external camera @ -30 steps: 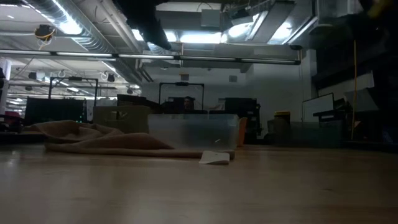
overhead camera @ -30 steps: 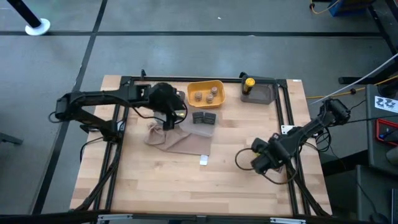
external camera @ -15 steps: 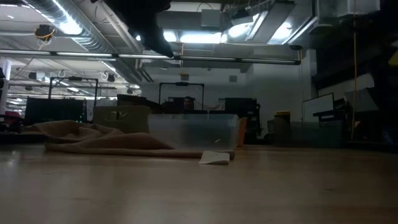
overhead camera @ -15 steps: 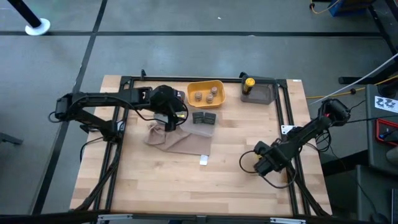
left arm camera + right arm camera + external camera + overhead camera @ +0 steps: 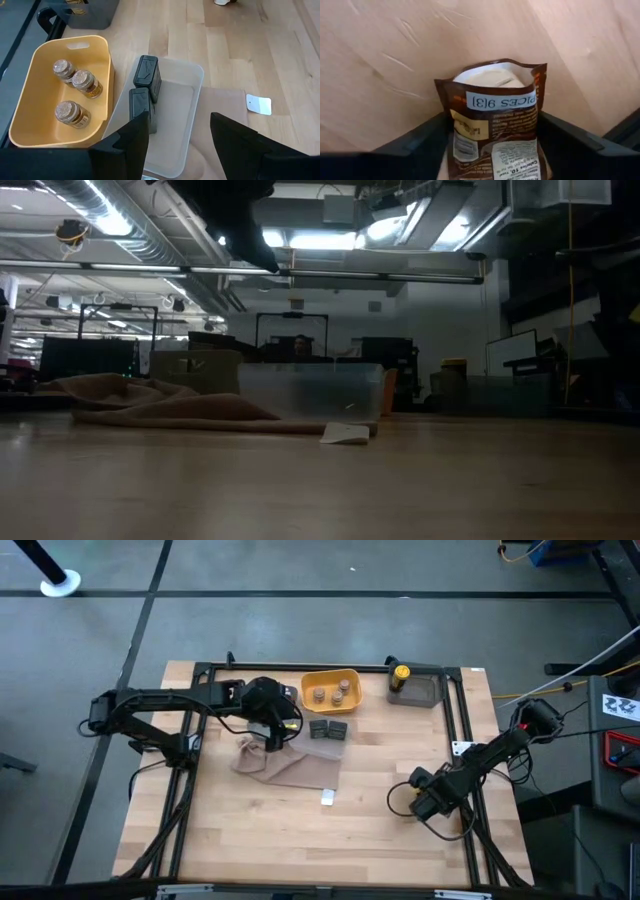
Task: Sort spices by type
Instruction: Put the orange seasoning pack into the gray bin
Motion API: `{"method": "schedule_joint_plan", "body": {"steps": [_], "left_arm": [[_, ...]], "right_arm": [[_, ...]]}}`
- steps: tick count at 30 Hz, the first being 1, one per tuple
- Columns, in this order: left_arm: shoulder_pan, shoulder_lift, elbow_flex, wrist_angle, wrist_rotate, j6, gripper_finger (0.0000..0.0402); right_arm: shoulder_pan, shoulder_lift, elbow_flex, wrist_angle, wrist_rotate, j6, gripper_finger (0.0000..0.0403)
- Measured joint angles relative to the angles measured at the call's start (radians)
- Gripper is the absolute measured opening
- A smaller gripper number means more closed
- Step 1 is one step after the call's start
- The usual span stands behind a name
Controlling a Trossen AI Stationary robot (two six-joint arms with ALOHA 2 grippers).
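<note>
A brown foil spice packet (image 5: 492, 145) with a white label lies on the wood between the fingers of my right gripper (image 5: 492, 117), which points down near the table's right edge (image 5: 425, 802). My left gripper (image 5: 175, 135) hangs open and empty over the beige cloth (image 5: 285, 765), beside the clear tray (image 5: 175, 110). That tray holds two dark boxes (image 5: 145, 90). Three tan jars (image 5: 75, 95) stand in the yellow tray (image 5: 331, 688). A yellow-capped bottle (image 5: 400, 673) stands in the grey tray (image 5: 418, 690). My right gripper comes from above with one finger (image 5: 427, 140) beside each long side edge (image 5: 445, 127) of the packet, lying across it. The packet rests on the table. I cannot tell whether the fingers touch it.
A small white tag (image 5: 327, 798) lies on the bare wood in front of the cloth. Black frame rails (image 5: 465, 740) run along the table's sides and far edge. The near half of the table (image 5: 300, 850) is bare wood.
My right gripper has sunk toward the table and drifted a little toward the right edge.
</note>
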Motion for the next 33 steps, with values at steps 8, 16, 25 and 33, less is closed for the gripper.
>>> {"method": "schedule_joint_plan", "body": {"steps": [8, 16, 25, 33], "left_arm": [[0.0, 0.0, 0.0, 0.0, 0.0, 0.0, 0.0194], [-0.01, 0.0, 0.0, 0.001, -0.001, -0.037, 0.0194], [-0.076, 0.0, 0.001, 0.001, 0.0, -0.174, 0.0194], [-0.144, 0.0, 0.001, 0.064, 0.022, -0.23, 0.0194]], "right_arm": [[0.0, -0.001, -0.008, 0.075, 0.035, -0.002, 0.0154], [0.0, 0.001, 0.029, 0.252, 0.273, -0.003, 0.0075], [0.0, 0.001, 0.088, 0.49, 0.697, -0.084, 0.0081], [0.0, 0.001, 0.141, 0.876, 1.033, -0.593, 0.0082]]}}
